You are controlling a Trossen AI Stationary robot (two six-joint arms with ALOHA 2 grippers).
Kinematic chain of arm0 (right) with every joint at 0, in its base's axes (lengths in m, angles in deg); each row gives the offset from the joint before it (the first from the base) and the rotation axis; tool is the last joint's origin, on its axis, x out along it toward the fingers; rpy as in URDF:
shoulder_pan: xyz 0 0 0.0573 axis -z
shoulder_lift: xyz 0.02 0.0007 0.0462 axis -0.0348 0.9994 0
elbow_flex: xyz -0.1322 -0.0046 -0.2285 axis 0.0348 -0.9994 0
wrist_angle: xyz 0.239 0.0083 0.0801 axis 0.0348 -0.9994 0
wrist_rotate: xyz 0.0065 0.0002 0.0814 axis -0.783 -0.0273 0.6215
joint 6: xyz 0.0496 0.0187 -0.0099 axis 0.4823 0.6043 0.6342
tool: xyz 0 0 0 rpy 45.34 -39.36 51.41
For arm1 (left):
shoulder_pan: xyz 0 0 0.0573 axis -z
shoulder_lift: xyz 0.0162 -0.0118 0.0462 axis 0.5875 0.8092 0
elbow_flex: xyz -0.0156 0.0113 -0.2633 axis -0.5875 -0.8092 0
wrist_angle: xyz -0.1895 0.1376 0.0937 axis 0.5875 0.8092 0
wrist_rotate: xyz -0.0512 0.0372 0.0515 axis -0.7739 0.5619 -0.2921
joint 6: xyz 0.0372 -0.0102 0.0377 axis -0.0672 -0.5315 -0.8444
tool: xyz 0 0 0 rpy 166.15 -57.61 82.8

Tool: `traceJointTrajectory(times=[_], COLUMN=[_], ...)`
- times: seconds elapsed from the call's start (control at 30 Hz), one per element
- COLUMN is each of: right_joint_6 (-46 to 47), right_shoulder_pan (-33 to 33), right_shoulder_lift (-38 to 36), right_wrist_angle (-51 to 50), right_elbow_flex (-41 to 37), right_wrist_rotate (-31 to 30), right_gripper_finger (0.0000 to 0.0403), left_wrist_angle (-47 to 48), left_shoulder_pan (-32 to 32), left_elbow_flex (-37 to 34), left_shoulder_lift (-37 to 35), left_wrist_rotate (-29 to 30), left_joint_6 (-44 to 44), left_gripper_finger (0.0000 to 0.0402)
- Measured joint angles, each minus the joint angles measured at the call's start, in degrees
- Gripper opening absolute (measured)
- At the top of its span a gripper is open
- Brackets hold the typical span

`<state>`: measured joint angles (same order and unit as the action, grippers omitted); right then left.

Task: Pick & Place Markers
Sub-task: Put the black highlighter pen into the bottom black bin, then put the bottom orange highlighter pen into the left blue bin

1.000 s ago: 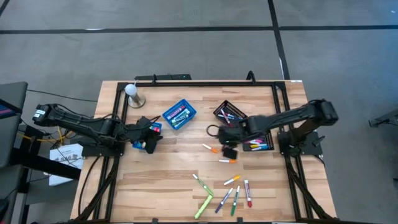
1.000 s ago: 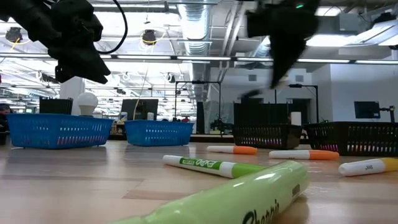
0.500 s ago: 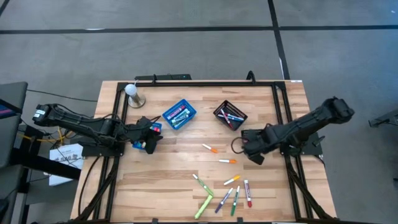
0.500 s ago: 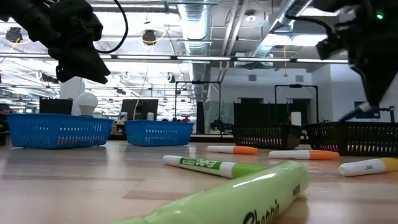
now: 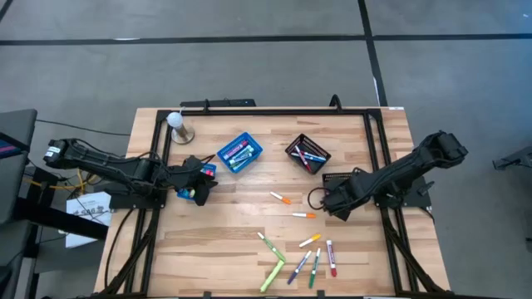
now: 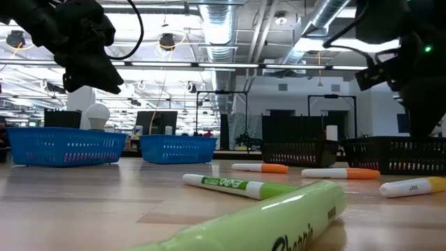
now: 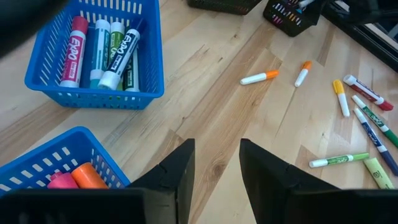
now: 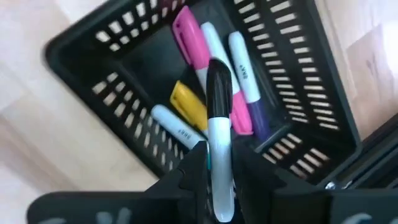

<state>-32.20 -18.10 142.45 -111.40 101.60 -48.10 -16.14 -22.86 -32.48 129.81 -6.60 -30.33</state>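
Your right gripper [image 8: 214,180] is holding a black-capped marker [image 8: 219,124] over the black mesh basket [image 8: 93,81], right of centre — releasing comes next; left gripper [image 7: 214,171] is waiting open-jawed, empty.

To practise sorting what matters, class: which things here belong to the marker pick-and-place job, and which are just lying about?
Belongs to the job:
loose markers on the table
black-capped marker in the right gripper
black mesh basket beneath it
blue basket holding markers
left gripper, open, waiting over a second blue basket

Just lying about:
white ball on a stand
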Motion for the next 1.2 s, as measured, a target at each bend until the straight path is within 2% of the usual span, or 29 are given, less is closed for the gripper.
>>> traceJointTrajectory(times=[0.27, 0.33, 0.43, 0.63, 0.73, 0.83, 0.97, 1.07, 1.2], right_joint_6=[0.0, -0.4, -1.4, -2.1, -2.2, -5.7, -13.1, -15.3, -16.1], right_shoulder_pan=[1.4, 2.1, 3.3, 3.3, 2.6, 0.9, -2.0, -4.0, -5.0], right_shoulder_lift=[5.0, 5.3, 5.3, 4.8, 4.2, 4.4, 6.1, 8.0, 12.2], right_wrist_angle=[0.4, -1.2, -6.0, -13.4, -10.0, -2.4, 8.7, 15.5, 19.0], right_elbow_flex=[0.1, 1.2, 5.1, 15.6, 18.2, 18.3, 17.5, 17.1, 17.0], right_wrist_rotate=[0.3, 2.8, 7.7, 4.6, 2.2, 0.1, 0.2, 0.9, 2.4], right_gripper_finger=[0.0095, 0.0101, 0.0108, 0.0108, 0.0108, 0.0108, 0.0108, 0.0108, 0.0108], left_wrist_angle=[-0.6, -1.1, -2.0, -7.5, -12.3, -16.0, -16.8, -16.8, -17.2], left_shoulder_pan=[0.0, 0.0, 0.0, 0.0, 0.1, 0.1, 0.1, 0.1, 0.1], left_elbow_flex=[0.0, 0.0, 0.0, 0.0, 0.0, 0.0, 0.0, 0.0, 0.0], left_shoulder_lift=[0.0, 0.0, 0.0, 0.4, 1.7, 3.7, 6.9, 9.1, 11.9], left_wrist_rotate=[0.0, 0.0, 0.0, 0.0, -0.4, -0.9, -1.1, -1.1, -1.1], left_joint_6=[0.0, 0.0, 0.0, -4.7, -7.8, -10.3, -11.3, -11.3, -11.3], left_gripper_finger=[0.0121, 0.0121, 0.0121, 0.0121, 0.0121, 0.0121, 0.0121, 0.0121, 0.0121])
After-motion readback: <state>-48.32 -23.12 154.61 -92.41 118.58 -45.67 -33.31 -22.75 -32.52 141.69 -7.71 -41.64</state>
